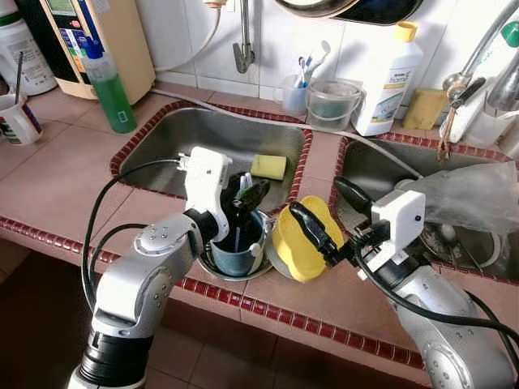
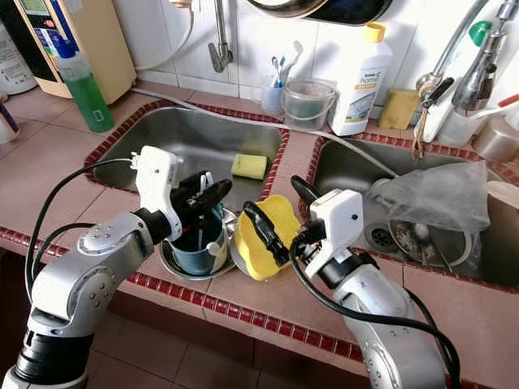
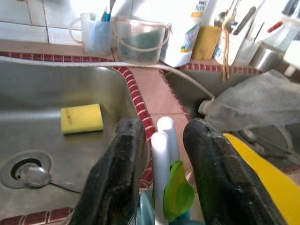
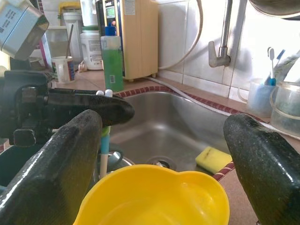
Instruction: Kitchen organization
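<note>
A blue cup holding white-handled utensils and a green one stands on a metal dish at the counter's front edge, in front of the left sink's right end. My left gripper hovers over the cup, open, its fingers on either side of the white handles. Just right of the cup a yellow bowl is tilted up on its edge. My right gripper is shut on it across the bowl, one finger in front and one behind. The right wrist view looks into the bowl.
The left sink holds a yellow sponge and a spoon. A clear plastic bag lies in the right sink. A green soap bottle, a mug, a white bottle and tubs line the back.
</note>
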Robot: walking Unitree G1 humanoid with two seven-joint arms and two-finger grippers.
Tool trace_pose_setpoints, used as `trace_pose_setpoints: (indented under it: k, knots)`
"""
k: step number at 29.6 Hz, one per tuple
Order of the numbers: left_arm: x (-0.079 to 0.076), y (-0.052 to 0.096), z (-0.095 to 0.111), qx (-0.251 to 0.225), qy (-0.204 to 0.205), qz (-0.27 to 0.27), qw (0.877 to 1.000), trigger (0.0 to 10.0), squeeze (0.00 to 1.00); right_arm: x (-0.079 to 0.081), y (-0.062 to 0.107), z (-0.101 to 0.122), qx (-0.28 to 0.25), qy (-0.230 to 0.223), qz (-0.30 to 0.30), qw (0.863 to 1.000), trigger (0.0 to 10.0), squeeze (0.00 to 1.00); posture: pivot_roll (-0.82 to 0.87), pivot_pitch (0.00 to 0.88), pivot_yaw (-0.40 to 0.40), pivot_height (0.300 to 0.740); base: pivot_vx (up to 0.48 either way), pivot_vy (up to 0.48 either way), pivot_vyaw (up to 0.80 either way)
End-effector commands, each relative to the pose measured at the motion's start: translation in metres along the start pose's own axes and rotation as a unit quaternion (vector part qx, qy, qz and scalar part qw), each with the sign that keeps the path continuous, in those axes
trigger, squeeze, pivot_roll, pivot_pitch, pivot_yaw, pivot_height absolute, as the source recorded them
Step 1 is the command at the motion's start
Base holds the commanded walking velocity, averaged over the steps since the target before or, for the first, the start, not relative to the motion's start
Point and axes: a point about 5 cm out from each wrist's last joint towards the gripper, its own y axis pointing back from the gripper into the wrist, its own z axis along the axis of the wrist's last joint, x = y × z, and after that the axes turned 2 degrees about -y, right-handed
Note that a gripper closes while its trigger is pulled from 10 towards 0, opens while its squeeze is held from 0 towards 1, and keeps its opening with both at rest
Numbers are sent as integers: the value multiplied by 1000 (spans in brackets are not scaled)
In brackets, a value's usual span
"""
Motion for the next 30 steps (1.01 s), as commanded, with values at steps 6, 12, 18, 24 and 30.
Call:
trace_pose_setpoints:
  k: [6, 12, 18, 24, 30]
  knots:
    - [1, 3, 4, -4, -7, -7, 1000, 0, 0, 1, 0, 5, -6, 4, 3, 1000, 10000, 0, -126, 95, 42, 740, 0, 0, 0]
    - [1, 5, 5, -6, -10, -14, 1000, 0, 0, 9, 3, 3, 3, -22, 29, 999, 10000, 0, -122, 91, 38, 740, 0, 0, 0]
    - [1, 5, 5, -6, -12, -15, 1000, 0, 0, 16, 7, -1, 19, -27, 54, 998, 10000, 0, -122, 90, 37, 740, 0, 0, 0]
    - [1, 6, 5, -6, -15, -20, 1000, 0, 0, 16, 7, -2, 21, -25, 57, 998, 10000, 0, -119, 81, 36, 740, 0, 0, 0]
    - [2, 6, 10, -10, -15, -24, 1000, 0, 0, 16, 5, -2, 21, -24, 60, 998, 10000, 0, -114, 70, 34, 740, 0, 0, 0]
